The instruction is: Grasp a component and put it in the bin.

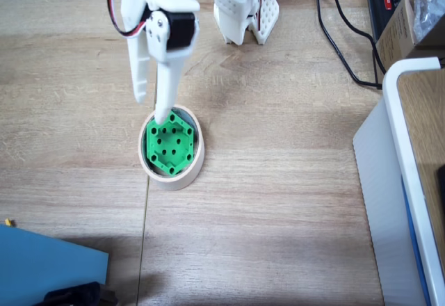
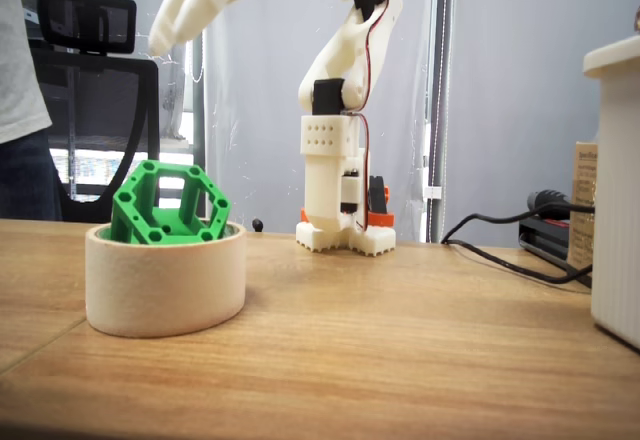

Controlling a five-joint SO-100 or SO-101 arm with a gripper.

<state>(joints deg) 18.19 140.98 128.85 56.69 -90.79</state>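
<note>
A pale wood-grain table (image 1: 278, 202) filled both fixed views, with a grey wall behind it. The white plastic gripper (image 1: 151, 111) hung above the table with its fingers spread and holding nothing, well clear of the green hexagonal block (image 2: 168, 205). That holed block sat tilted inside the cream masking-tape roll (image 2: 165, 285), its upper part poking above the rim. A black cable (image 1: 341, 42) trailed beside the arm's base (image 2: 345, 225), and a white-rimmed container (image 1: 410, 174) stood at the right edge.
</note>
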